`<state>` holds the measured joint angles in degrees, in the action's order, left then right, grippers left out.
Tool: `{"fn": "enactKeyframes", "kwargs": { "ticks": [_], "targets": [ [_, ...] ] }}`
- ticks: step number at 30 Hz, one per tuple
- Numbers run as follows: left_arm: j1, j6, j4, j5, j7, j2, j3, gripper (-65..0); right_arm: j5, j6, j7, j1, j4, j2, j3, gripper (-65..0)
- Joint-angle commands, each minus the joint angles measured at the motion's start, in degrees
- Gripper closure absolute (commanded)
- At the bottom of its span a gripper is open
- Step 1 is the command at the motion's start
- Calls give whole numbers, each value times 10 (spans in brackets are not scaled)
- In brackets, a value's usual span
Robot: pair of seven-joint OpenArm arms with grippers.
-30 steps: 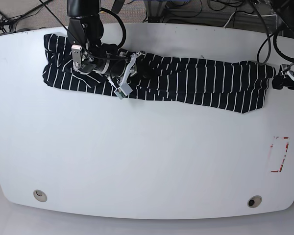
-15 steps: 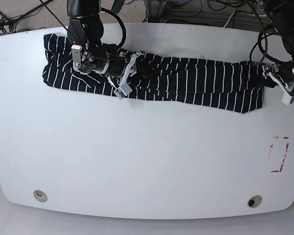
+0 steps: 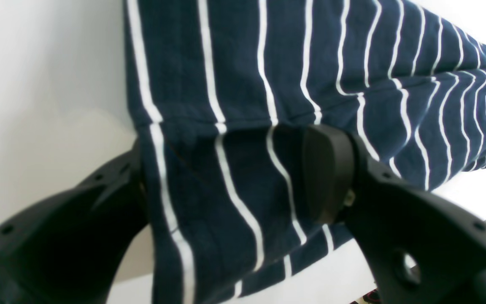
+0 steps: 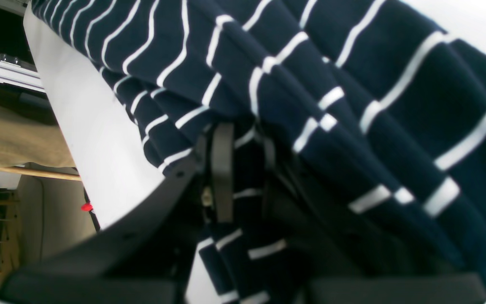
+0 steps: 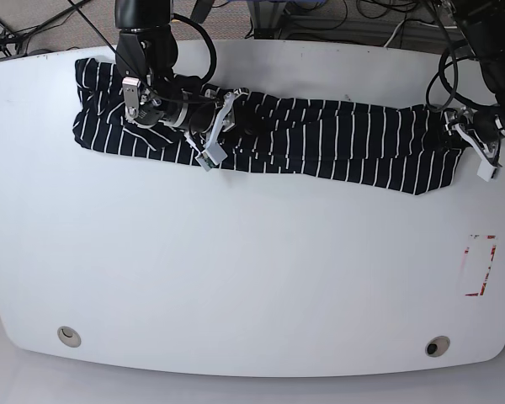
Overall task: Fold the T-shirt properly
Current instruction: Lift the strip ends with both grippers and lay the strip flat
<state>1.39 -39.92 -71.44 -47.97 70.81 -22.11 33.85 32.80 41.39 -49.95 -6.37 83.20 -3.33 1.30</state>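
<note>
The T-shirt, dark navy with thin white stripes, lies in a long bunched band across the back of the white table. At its left part, my right gripper is shut on a fold of it; in the right wrist view the right gripper pinches gathered T-shirt cloth. My left gripper is at the shirt's right end. In the left wrist view the left gripper stands open, its fingers on either side of the T-shirt edge.
A red-and-white marking sits near the table's right edge. Two round holes lie near the front edge. Cables and frames run behind the table's back edge.
My left arm has come in from the table's right edge to the shirt's right end, and its jaws now straddle the cloth. The right arm has not moved.
</note>
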Motion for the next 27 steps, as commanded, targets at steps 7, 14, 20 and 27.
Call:
{"fn": "enactKeyframes", "kwargs": {
  "ticks": [7, 14, 20, 27],
  "targets": [
    [-13, -1, 14, 23, -9, 0, -16, -422, -31, -14, -22, 3, 2, -2, 2, -90],
    [-15, -1, 14, 25, -7, 4, -48, -129, -31, -14, -22, 4, 4, -2, 2, -90],
    [-17, -1, 13, 26, -10, 5, -50, -31, 31, -14, -23, -3, 54, -7, 2, -92],
    [-18, -1, 12, 26, -10, 3, -50, -31, 167, -14, -57, -21, 141, -21, 35, -94]
  ]
}}
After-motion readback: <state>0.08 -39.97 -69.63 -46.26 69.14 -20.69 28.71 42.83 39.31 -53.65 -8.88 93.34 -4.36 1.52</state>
